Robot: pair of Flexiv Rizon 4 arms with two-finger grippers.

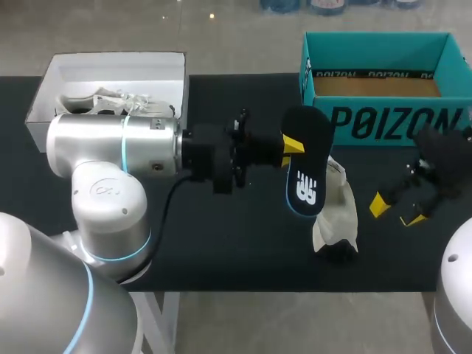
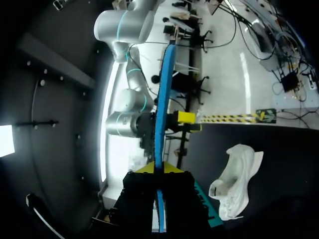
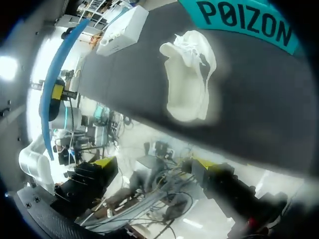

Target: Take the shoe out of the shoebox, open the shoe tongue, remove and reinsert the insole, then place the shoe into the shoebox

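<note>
Black cloth covers the table (image 1: 221, 243). Head view: the left gripper (image 1: 293, 150) is clamped on the insole (image 1: 307, 166) and holds it in the air, its dark face with a pale mark turned upward and its near end over the shoe (image 1: 338, 210). The shoe is white and lies on the table in front of the teal shoebox (image 1: 383, 118), outside it. The right gripper (image 1: 397, 210) hangs just beside the shoe with its fingers spread and nothing between them. A white box (image 1: 110, 70) at the far left corner holds a second shoe. Left wrist view: the insole (image 2: 159, 114) runs edge-on out from between the fingers, pinched on both flat faces near the middle of one long side, and the shoe (image 2: 238, 181) lies on the table off to one side. Right wrist view: the right gripper (image 3: 154, 164) is wide apart and empty, the shoe (image 3: 189, 82) lies ahead of it on the table, and the insole (image 3: 57, 74) bows in a long curve. Assessment: the insole looks thin, light and limp, and is likely to buckle if pushed end-on, so a flat pinch near the heel end suits it. The shoe looks soft and light and may slide on the cloth, so it should be steadied at the heel collar.
</note>
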